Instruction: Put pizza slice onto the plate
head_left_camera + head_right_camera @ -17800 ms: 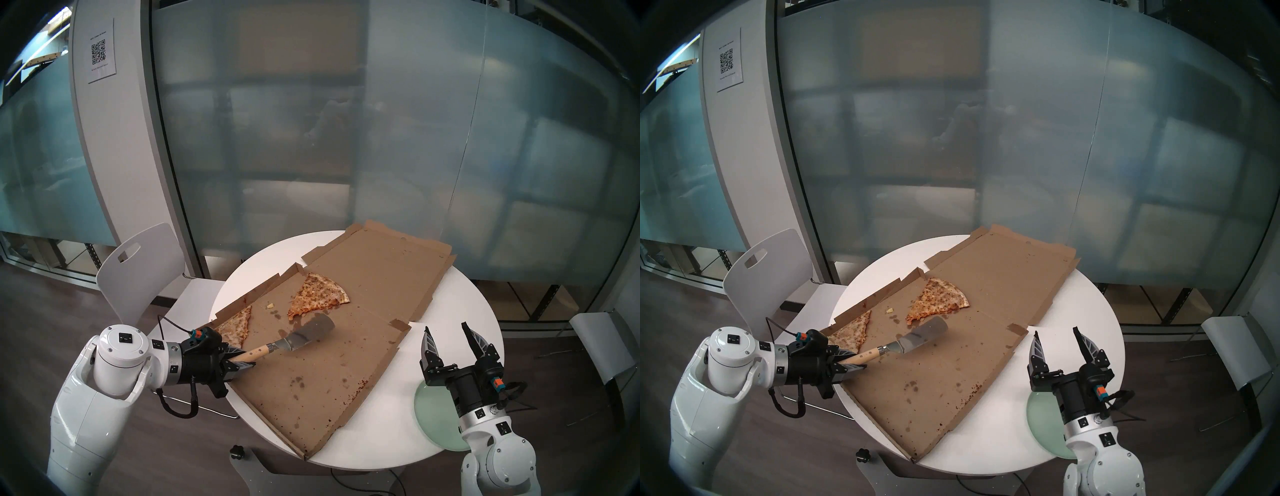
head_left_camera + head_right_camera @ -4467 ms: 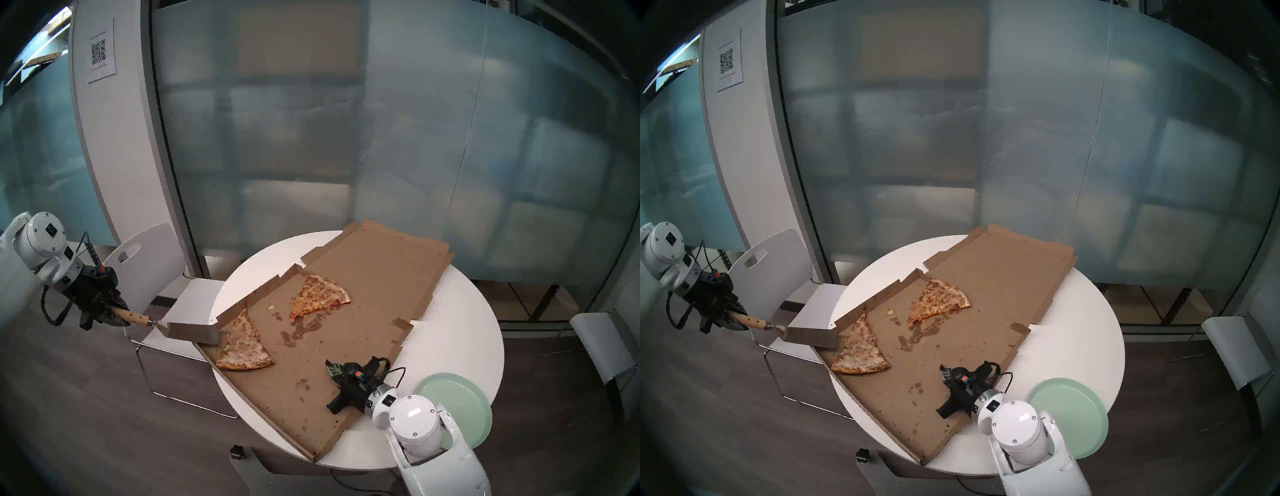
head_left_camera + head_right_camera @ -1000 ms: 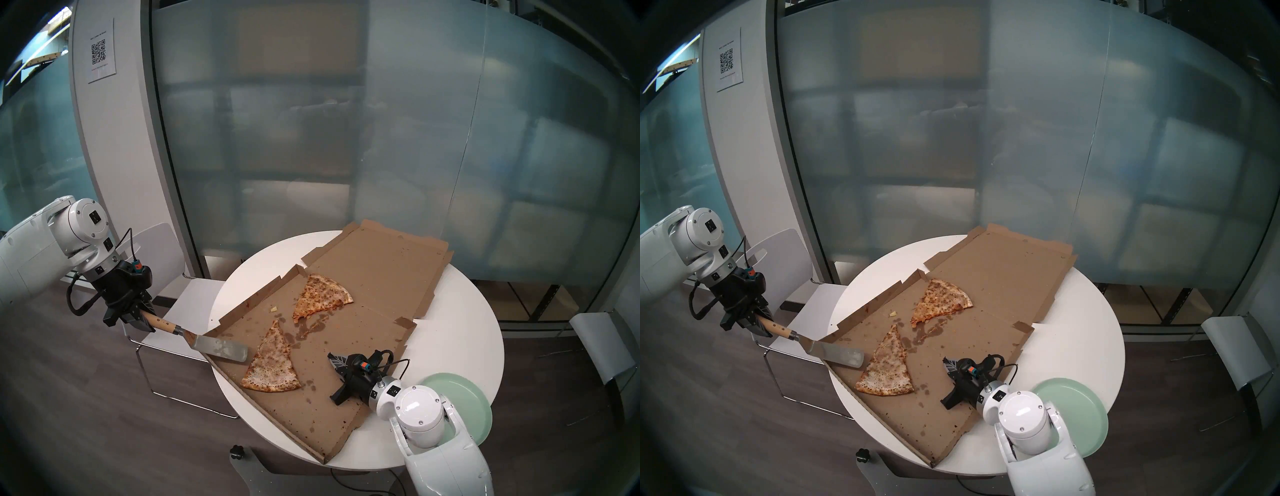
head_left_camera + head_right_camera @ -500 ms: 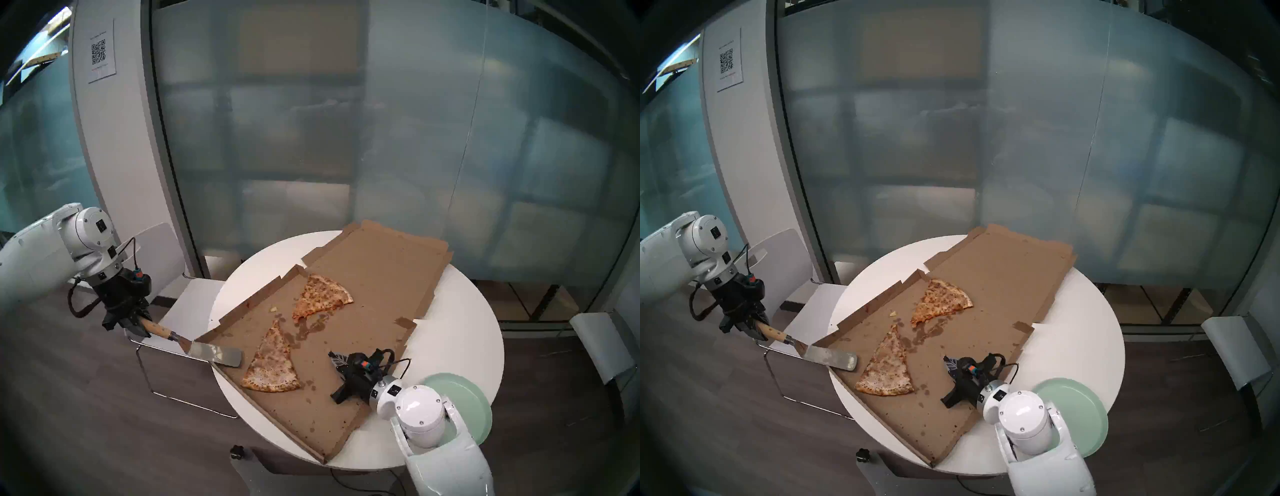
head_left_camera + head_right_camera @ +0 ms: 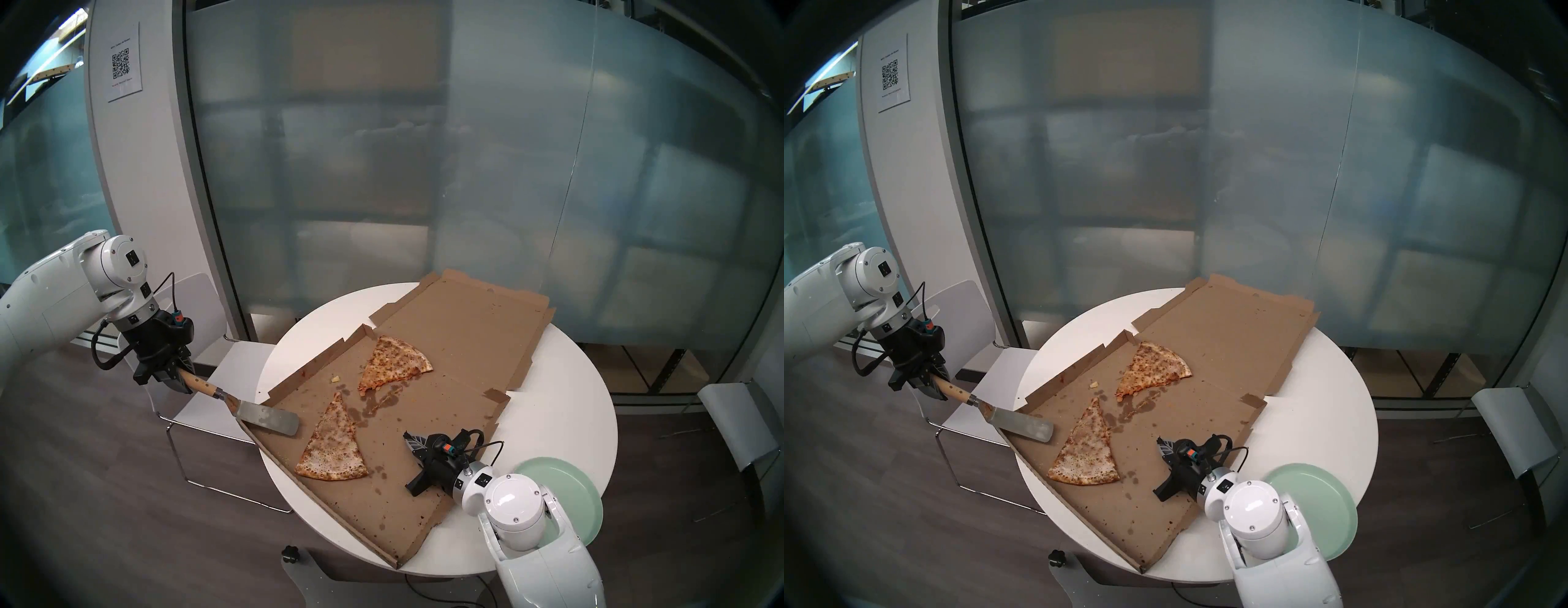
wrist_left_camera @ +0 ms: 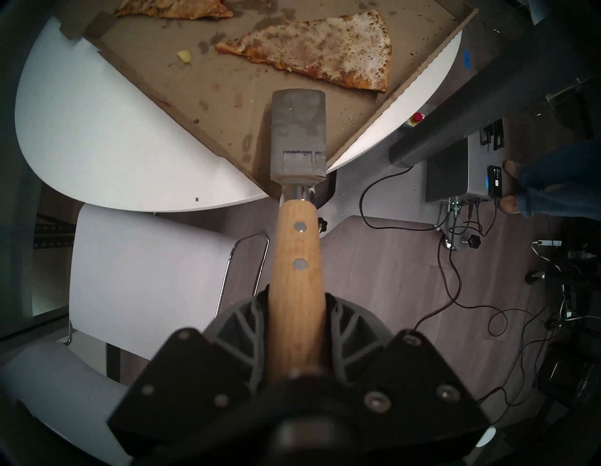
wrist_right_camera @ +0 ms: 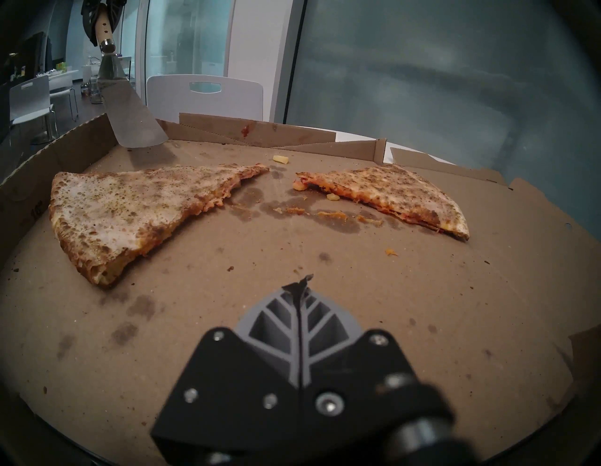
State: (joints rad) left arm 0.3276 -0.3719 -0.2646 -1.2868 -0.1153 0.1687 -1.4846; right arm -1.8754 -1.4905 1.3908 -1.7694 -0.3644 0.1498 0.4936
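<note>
Pizza slice (image 5: 333,446) flat in open cardboard box (image 5: 424,488), spatula blade near its left edge.
Slice lies w/ tip toward box centre, crust toward near-left box edge; not on plate (image 5: 581,484), which sits well apart at worktop's (image 5: 551,424) right rim, partly behind right arm. Second, more orange slice (image 5: 394,361) lies farther back in box, tips near each other but apart. Spatula (image 5: 267,418): blade over box's left corner, just beside slice, not under it; whether it touches the cardboard is unclear. Left gripper (image 5: 178,382) is clamped on the wooden handle, pointing steeply down. Right gripper (image 5: 409,439) has fingers pressed together, empty, low over box floor, right of slice. White chair (image 5: 237,369) behind spatula.
</note>
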